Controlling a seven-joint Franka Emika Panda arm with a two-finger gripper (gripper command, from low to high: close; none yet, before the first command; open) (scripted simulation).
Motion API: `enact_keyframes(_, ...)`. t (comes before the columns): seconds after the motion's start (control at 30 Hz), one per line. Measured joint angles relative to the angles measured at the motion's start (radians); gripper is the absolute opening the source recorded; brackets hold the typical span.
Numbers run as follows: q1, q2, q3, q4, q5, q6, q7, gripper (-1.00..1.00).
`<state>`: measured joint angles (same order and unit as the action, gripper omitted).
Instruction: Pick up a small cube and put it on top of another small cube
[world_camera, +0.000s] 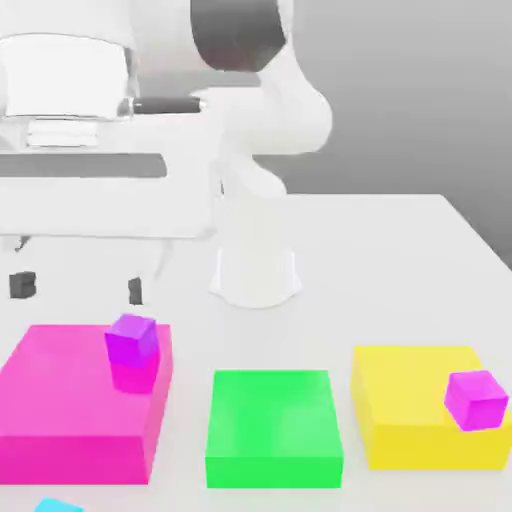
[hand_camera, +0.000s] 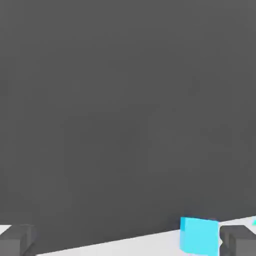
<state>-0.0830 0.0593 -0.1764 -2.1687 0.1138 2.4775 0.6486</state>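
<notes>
Nearest me, at the exterior view's bottom left, the cyan cube (world_camera: 58, 505) waits untouched while my gripper (world_camera: 78, 288) hangs wide above, the violet cube (world_camera: 132, 340) resting on the pink block (world_camera: 60, 400).

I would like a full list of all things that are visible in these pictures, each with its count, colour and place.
flat pink block: one, magenta pink, on the table at the exterior view's left.
flat green block: one, bright green, between the pink and yellow blocks.
flat yellow block: one, yellow, at the exterior view's right.
violet cube: one, deep violet-purple, on top of the pink block.
magenta cube: one, lighter pinkish purple, on the yellow block near its right edge.
cyan cube: one, light blue, on the table in front of the pink block.
table: one, white.
robot arm: one, white, behind the blocks.
claw: one, dark fingertips, open, high above the table's front edge, in front of the pink block.
</notes>
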Motion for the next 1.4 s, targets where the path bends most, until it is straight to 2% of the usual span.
enact_keyframes(0.33, -0.080, 0.362, -0.018, 0.055, 0.045, 0.075, -0.062, 0.00)
enact_keyframes(0.47, -0.112, 0.507, 0.006, 0.086, 0.075, 0.160, -0.087, 0.00)
enact_keyframes(0.5, -0.119, 0.540, 0.015, 0.093, 0.084, 0.184, -0.093, -1.00)
enact_keyframes(0.7, -0.122, 0.556, 0.019, 0.097, 0.089, 0.195, -0.097, -1.00)
enact_keyframes(0.9, -0.094, 0.391, -0.023, 0.042, 0.051, 0.085, -0.060, -1.00)
enact_keyframes(1.13, -0.075, 0.140, -0.077, -0.145, 0.000, 0.023, 0.057, -1.00)
enact_keyframes(1.4, -0.110, -0.155, -0.089, -0.366, -0.117, -0.040, 0.237, -1.00)
